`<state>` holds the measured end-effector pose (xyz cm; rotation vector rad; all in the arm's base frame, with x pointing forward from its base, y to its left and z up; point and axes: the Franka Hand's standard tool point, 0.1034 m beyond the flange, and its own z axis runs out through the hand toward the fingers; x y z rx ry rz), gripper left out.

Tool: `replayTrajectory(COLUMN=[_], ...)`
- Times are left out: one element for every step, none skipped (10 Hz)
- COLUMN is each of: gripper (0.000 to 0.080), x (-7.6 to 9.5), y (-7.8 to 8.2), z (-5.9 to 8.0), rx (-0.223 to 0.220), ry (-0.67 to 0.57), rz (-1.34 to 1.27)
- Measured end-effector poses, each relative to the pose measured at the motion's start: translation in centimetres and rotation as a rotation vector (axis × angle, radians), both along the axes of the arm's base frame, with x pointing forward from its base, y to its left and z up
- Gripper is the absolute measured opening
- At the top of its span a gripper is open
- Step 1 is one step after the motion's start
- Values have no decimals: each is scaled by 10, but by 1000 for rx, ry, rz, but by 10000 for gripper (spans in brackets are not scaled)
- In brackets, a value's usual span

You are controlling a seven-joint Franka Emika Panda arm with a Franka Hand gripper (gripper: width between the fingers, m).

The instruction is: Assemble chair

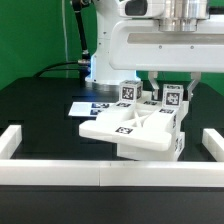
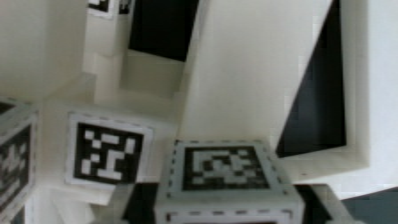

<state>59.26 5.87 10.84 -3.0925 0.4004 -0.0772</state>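
The chair [image 1: 128,128] is a white blocky assembly of slabs and bars with black-and-white tags, tilted on the black table. My gripper [image 1: 168,90] comes down from above onto its far right side. It is shut on a small tagged chair block [image 1: 172,98] that stands up from the assembly. A second tagged block [image 1: 127,91] stands to its left. In the wrist view the gripped block [image 2: 217,165] sits between my dark fingers [image 2: 143,203], and my gripper [image 2: 228,206] closes on its sides. White chair slabs [image 2: 240,70] fill the rest of that view.
The marker board [image 1: 88,106] lies flat behind the chair, toward the exterior view's left. A low white border rail [image 1: 100,172] runs along the front, with ends at the left [image 1: 10,142] and right [image 1: 212,142]. The robot base [image 1: 100,60] stands behind.
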Motion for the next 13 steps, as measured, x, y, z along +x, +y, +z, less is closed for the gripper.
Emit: replayTrajectory(gripper=[278,278,278,278,278,278,278,278,278,278,278,387,525], x=[0,0,0,0,0,1,1,1,1,1,0,1,0], y=[0,0,0,0,1,1,1,2,2,3,4,4,4], z=[0,0,0,0,0,0,0,0,0,0,0,0,-1], rx=[4,8,12,18,21,24,29,32,38,41,43,42,42], ry=[1,2,2,-1,0,-2,0,1,3,4,4,4,4], rz=[-81,-146,-212,-303,-369,-408,-491,-550,-630,-692,-714,-704,-704])
